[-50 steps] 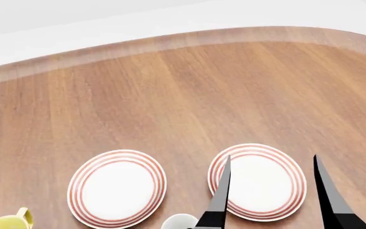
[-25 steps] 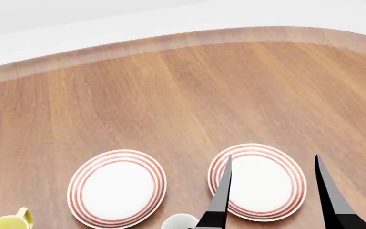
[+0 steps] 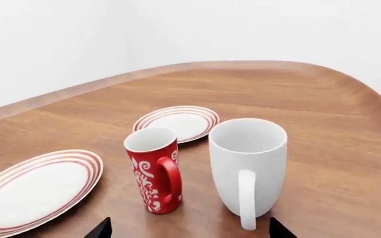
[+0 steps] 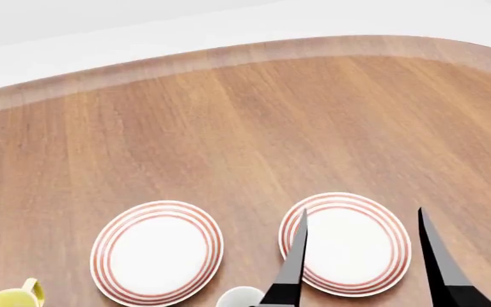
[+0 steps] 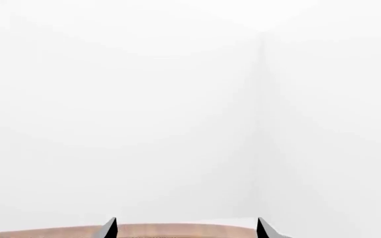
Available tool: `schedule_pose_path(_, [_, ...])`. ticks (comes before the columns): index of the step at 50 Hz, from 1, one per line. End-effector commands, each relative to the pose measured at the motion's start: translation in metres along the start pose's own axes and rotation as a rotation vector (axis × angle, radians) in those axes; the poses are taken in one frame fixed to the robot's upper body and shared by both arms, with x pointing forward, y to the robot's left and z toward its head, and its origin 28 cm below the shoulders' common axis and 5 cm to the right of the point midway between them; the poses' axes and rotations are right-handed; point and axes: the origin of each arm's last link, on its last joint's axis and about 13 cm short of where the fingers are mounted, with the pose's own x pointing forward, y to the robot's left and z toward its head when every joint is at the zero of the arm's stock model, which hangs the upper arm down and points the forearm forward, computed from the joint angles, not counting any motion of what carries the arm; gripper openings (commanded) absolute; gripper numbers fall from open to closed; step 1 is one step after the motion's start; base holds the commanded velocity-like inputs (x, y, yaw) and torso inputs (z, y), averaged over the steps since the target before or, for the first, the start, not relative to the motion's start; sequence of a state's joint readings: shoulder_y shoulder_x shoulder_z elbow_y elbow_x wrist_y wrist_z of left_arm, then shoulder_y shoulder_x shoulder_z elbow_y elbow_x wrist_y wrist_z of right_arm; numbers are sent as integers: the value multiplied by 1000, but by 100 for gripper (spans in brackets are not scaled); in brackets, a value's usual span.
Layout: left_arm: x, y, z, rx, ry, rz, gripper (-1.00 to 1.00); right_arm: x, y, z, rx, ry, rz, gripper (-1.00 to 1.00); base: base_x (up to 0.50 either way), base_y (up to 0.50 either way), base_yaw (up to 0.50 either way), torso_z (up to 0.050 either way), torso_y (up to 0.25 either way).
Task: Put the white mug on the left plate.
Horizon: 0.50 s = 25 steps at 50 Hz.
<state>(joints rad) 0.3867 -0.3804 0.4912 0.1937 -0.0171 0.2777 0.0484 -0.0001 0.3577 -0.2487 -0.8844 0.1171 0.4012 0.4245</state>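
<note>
Wooden table (image 4: pixel 228 128) below, the right hand (image 4: pixel 360 256) hangs wide apart over a plate, gripping nothing.

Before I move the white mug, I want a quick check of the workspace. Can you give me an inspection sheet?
Surface: brown wooden table with a rounded edge, no spills seen.
Job's things: white mug upright on the table, handle toward the left wrist camera; left plate bare.
Clutter: red mug upright close beside the white mug, a narrow gap between them; yellow mug at the head view's lower left edge; right plate bare.
Grippers: left gripper open, only its fingertips seen, holding nothing; right gripper open over the right plate, empty.
Cables: nothing seen.
Surroundings: plain white walls, nothing else seen.
</note>
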Motion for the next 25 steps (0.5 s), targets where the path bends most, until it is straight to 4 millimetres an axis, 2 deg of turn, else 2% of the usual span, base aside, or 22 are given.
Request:
schedule_pose_path(1, [10,-5,-12,25,17,-19,100,2,0,1,1,-11,1,100,0,0,0,0,0])
schedule_pose_path(3, [12,-5,-14,27,21,-19,100,2,-1,1,1,-11,0,100,0,0,0,0,0])
schedule_pose_path(5, [14,-4,-5,26,29,-19,100,1,-1,0,1,-10,-1,100,0,0,0,0,0])
schedule_pose_path(25, [34,-10,-13,6,81,-29,100,2,0,0,1,-4,6,100,0,0,0,0,0])
